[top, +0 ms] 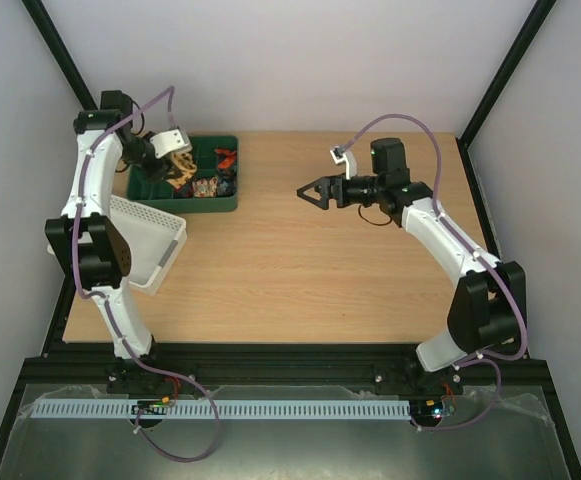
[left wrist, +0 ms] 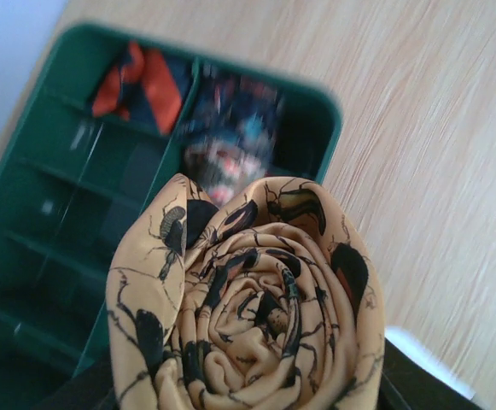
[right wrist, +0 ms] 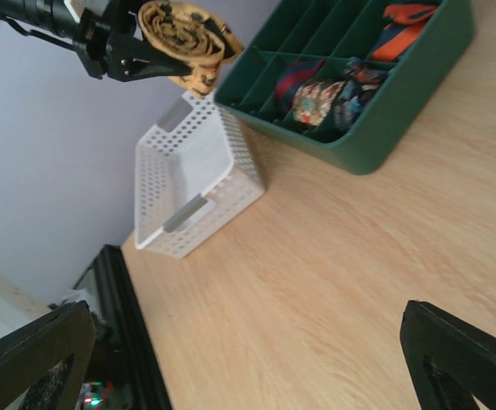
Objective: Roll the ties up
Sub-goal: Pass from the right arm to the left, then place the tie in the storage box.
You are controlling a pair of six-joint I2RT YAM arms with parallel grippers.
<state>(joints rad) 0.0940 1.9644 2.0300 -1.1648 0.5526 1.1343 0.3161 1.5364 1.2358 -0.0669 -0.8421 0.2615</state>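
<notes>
We see the left claw [top: 180,163] clamped on the coiled tan-gold tie [left wrist: 248,316], aloft over the green divided tray [top: 222,206], whose contents blur in the wrist view. The right claw [top: 305,191] gapes wide above the bench [top: 300,290], holding nothing.

No lettering, label, brand mark or numeral was legible in any view. The dark repeated marks on the rolled tie [left wrist: 256,316] were insect figures, not characters.
</notes>
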